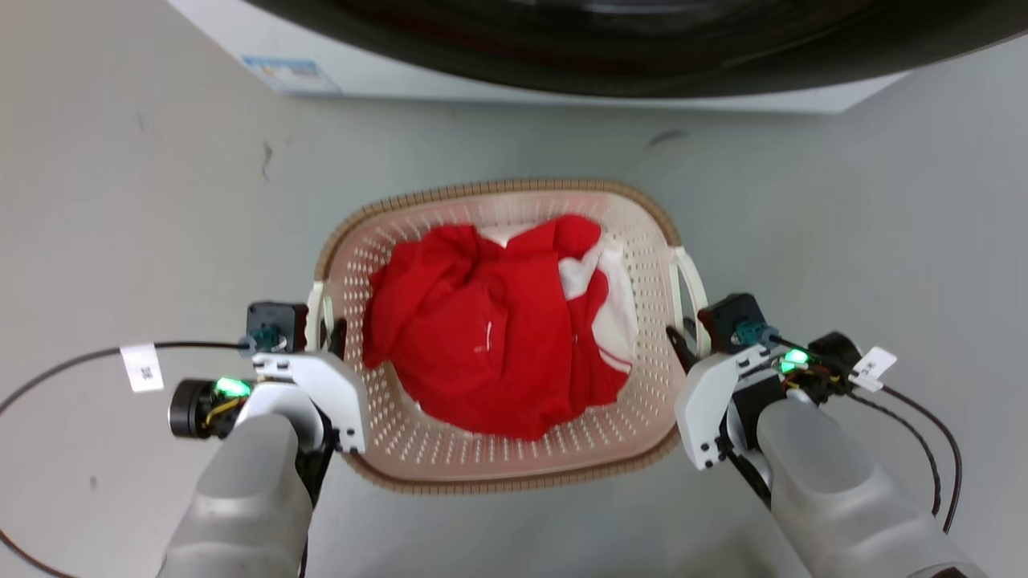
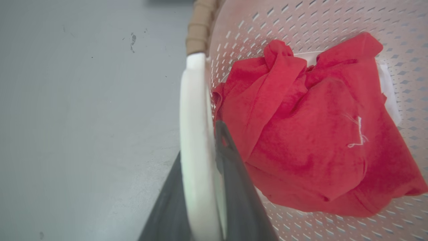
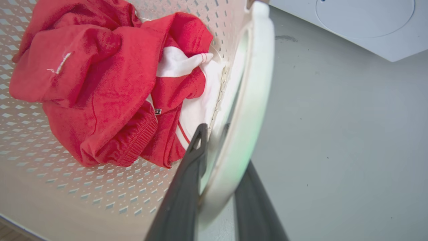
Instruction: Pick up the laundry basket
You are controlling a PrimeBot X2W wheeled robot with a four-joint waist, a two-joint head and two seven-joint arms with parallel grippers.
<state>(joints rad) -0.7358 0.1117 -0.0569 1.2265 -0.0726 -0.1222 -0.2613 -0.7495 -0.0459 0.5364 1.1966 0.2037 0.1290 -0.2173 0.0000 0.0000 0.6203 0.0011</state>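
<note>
The laundry basket (image 1: 450,457) stands on the grey floor in the middle of the head view, cream and perforated with a brown woven rim, holding crumpled red and white clothes (image 1: 482,337). My left gripper (image 1: 328,331) is at its left side handle; in the left wrist view the white handle (image 2: 195,110) runs between the two dark fingers of my left gripper (image 2: 199,142), which press on it. My right gripper (image 1: 684,337) is at the right side handle, and in the right wrist view my right gripper (image 3: 224,147) clasps that handle (image 3: 254,87) the same way.
The white washing machine (image 1: 562,88) with its dark round door stands just beyond the basket, and its corner (image 3: 367,26) shows in the right wrist view. Black cables (image 1: 64,369) trail from both wrists over the floor. Bare grey floor (image 1: 120,201) lies on both sides.
</note>
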